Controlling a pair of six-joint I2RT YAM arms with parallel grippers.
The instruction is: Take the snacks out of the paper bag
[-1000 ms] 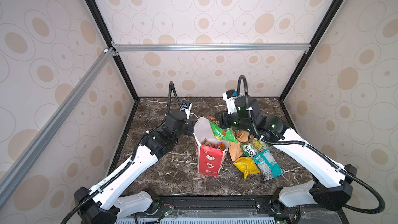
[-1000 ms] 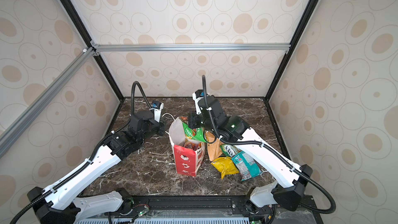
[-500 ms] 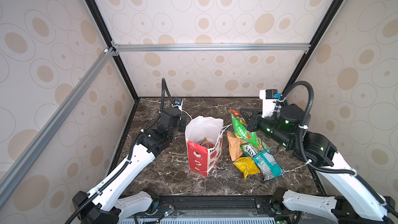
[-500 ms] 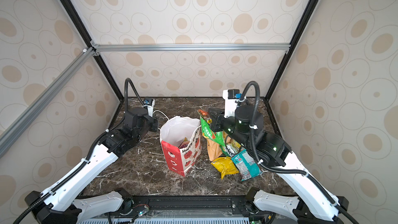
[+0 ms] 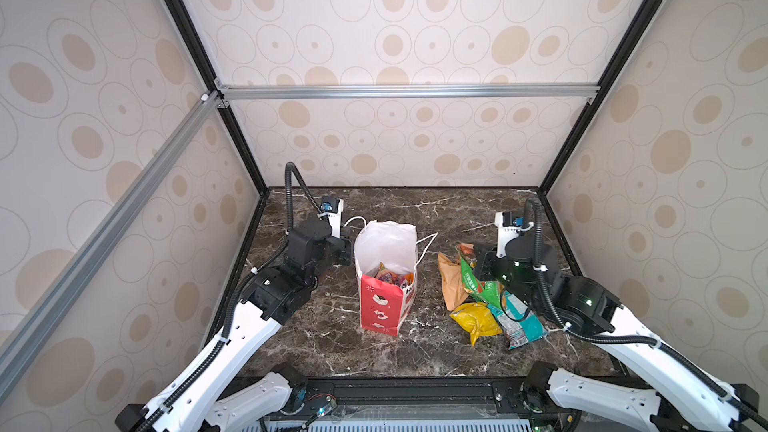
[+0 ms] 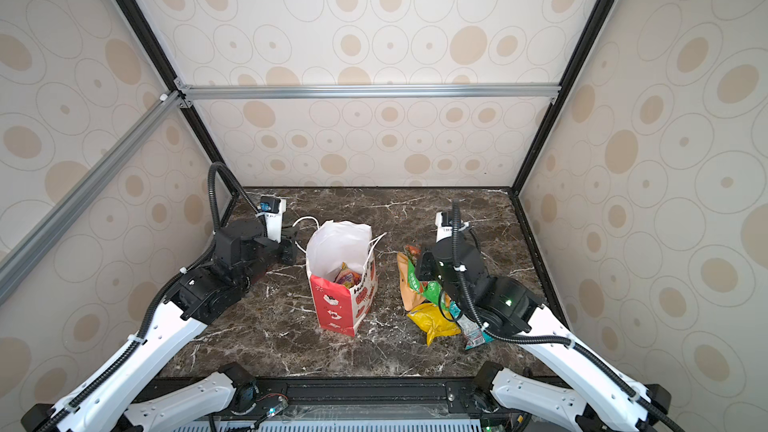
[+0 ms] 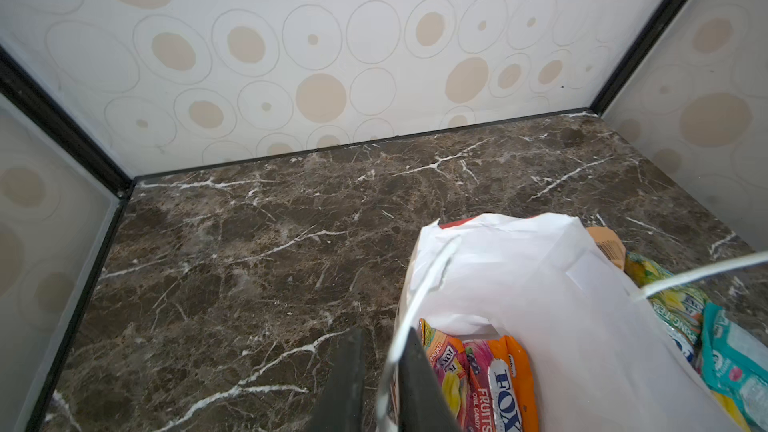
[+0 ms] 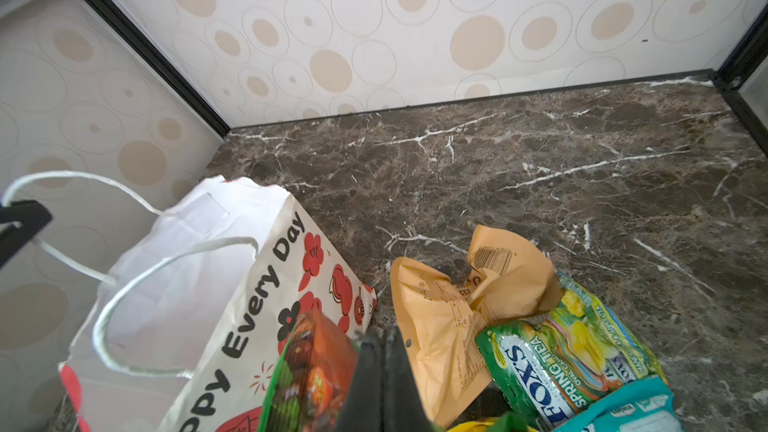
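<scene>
Right gripper (image 8: pixel 381 338), clenched on green-red packet (image 8: pixel 309 371), has carried it out of bag (image 5: pixel 386 309) mid-worktop, over pile (image 5: pixel 478 320) toward right edge. Left gripper (image 7: pixel 382 332) just parted, handle (image 7: pixel 419 297) loose between. Orange FOX'S (image 7: pixel 505 384) stays inside; more pulls likely needed.

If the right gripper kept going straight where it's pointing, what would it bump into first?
The right gripper would probably meet the bare marble tabletop first, in the gap between the paper bag and the tan kraft pouch; depth is unclear.
</scene>
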